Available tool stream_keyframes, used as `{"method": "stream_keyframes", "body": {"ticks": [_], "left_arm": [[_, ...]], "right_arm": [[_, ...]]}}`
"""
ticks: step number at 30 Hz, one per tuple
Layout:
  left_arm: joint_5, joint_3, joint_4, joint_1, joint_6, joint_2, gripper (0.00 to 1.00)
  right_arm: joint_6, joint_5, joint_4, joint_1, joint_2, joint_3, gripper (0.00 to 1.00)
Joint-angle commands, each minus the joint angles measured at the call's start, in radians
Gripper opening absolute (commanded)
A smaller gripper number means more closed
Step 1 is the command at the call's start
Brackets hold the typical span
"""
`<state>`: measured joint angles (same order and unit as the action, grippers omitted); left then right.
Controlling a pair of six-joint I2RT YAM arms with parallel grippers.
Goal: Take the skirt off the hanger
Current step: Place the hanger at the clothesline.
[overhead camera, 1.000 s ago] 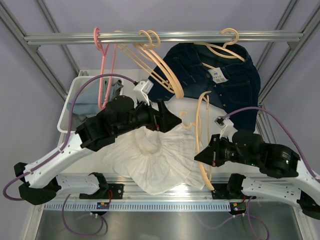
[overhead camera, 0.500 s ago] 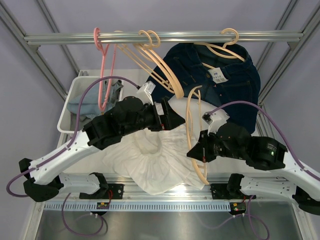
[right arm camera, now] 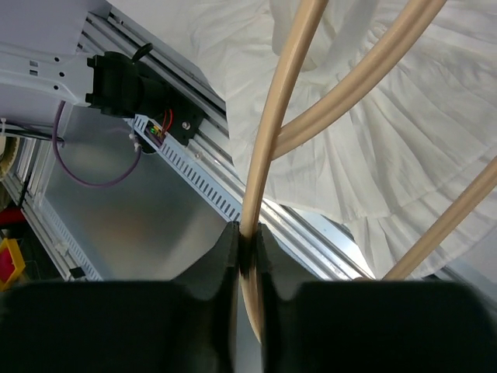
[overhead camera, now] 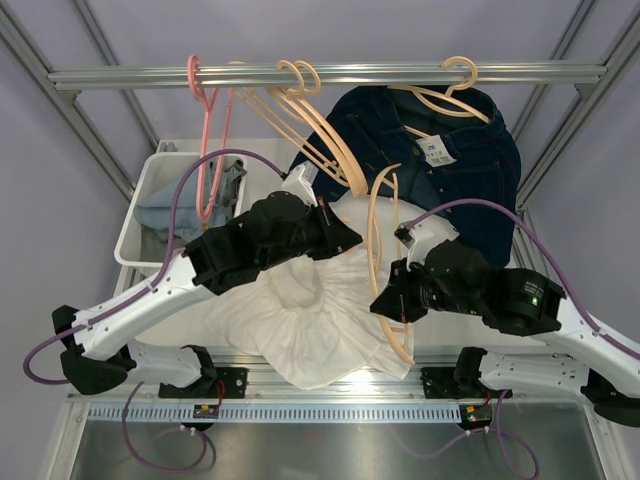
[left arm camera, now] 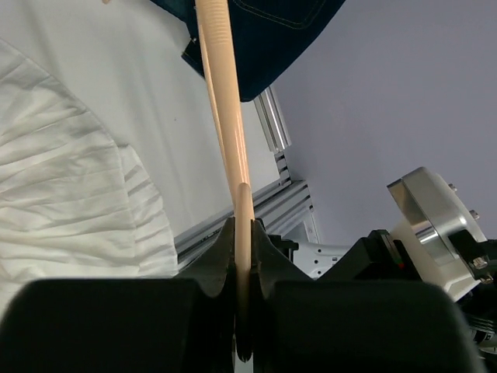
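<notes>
The white skirt (overhead camera: 310, 320) lies spread in a rumpled heap on the table, right in front of the two arm bases. Everything else is easiest placed from it.

The left arm rises from the skirt's near left corner and slants across its far left edge, forearm stretched long and low. The left gripper (overhead camera: 350, 240) sits just past the skirt's far edge. From the left wrist view its two fingers (left arm camera: 221, 252) are pressed together on the thin beige hanger (left arm camera: 225, 101), with the rod running straight up out of the pinch.

The right arm comes in from the skirt's right side, elbow bent and wrist turned back toward the cloth. The right gripper (overhead camera: 385, 305) is over the skirt's right edge. Its jaws are likewise clamped on the hanger (right arm camera: 272, 132), lower down the same loop, with pleated white fabric (right arm camera: 373, 140) beneath it.

The hanger (overhead camera: 372, 240) stands as a tall narrow loop along the skirt's right side, held at two places. Whether any cloth is caught on it I cannot tell. Behind the skirt a dark denim garment (overhead camera: 440, 160) hangs from the rail (overhead camera: 330, 74).
</notes>
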<state>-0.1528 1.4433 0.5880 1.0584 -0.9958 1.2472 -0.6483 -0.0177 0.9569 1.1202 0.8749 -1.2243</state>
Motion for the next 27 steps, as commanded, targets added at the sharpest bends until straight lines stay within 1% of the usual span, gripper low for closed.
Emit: {"method": "stream_keyframes", "body": {"ticks": [1,2,3,4,5,6,8,9,11,13,16,18,21,22,23,25,26,27], "left_arm": [[-0.071,0.028,-0.037,0.015,-0.003,0.006,0.0],[-0.077,0.028,-0.039,0.02,-0.003,0.001,0.0],[-0.089,0.034,-0.03,0.026,0.009,-0.002,0.0],[-0.096,0.043,-0.016,0.029,0.011,-0.002,0.0],[-0.103,0.051,-0.001,0.029,0.016,-0.003,0.0],[-0.12,0.066,0.028,0.031,0.017,-0.008,0.0],[-0.142,0.08,0.056,0.031,0.014,-0.009,0.0],[-0.166,0.101,0.097,0.031,0.01,-0.006,0.0],[-0.18,0.117,0.122,0.031,-0.024,0.011,0.0],[-0.185,0.15,0.153,0.04,-0.055,0.049,0.0],[-0.243,0.213,0.214,0.067,-0.131,0.112,0.0],[-0.258,0.238,0.232,0.078,-0.176,0.142,0.0],[-0.283,0.353,0.312,0.084,-0.202,0.231,0.0],[-0.287,0.383,0.335,0.084,-0.208,0.254,0.0],[-0.291,0.437,0.364,0.084,-0.217,0.294,0.0],[-0.297,0.476,0.384,0.084,-0.236,0.319,0.0],[-0.298,0.502,0.389,0.087,-0.25,0.327,0.0],[-0.3,0.511,0.392,0.087,-0.254,0.336,0.0]], "right_arm": [[0.053,-0.016,0.046,0.007,-0.017,-0.066,0.27],[0.052,-0.059,0.071,0.007,-0.016,-0.078,0.36],[0.053,-0.076,0.115,0.007,-0.016,-0.096,0.51],[0.046,-0.099,0.135,0.007,-0.019,-0.101,0.61],[0.041,-0.129,0.15,0.007,-0.025,-0.103,0.78],[0.038,-0.142,0.173,0.009,-0.033,-0.098,0.99],[0.032,-0.184,0.193,0.007,-0.051,-0.095,1.0],[0.036,-0.188,0.192,0.007,-0.059,-0.083,0.99],[0.029,-0.215,0.194,0.009,-0.068,-0.075,0.99],[0.026,-0.237,0.216,0.007,-0.042,-0.101,1.0],[-0.004,-0.348,0.281,0.007,0.012,-0.176,0.99],[-0.001,-0.373,0.29,0.012,0.033,-0.216,1.0],[0.015,-0.43,0.278,0.065,0.059,-0.24,1.0],[0.015,-0.48,0.287,0.114,0.076,-0.248,0.99],[0.001,-0.517,0.324,0.145,0.094,-0.257,0.99],[-0.039,-0.608,0.385,0.203,0.171,-0.287,0.99],[-0.086,-0.673,0.414,0.242,0.194,-0.293,0.99],[-0.126,-0.707,0.493,0.254,0.231,-0.305,0.99]]}}
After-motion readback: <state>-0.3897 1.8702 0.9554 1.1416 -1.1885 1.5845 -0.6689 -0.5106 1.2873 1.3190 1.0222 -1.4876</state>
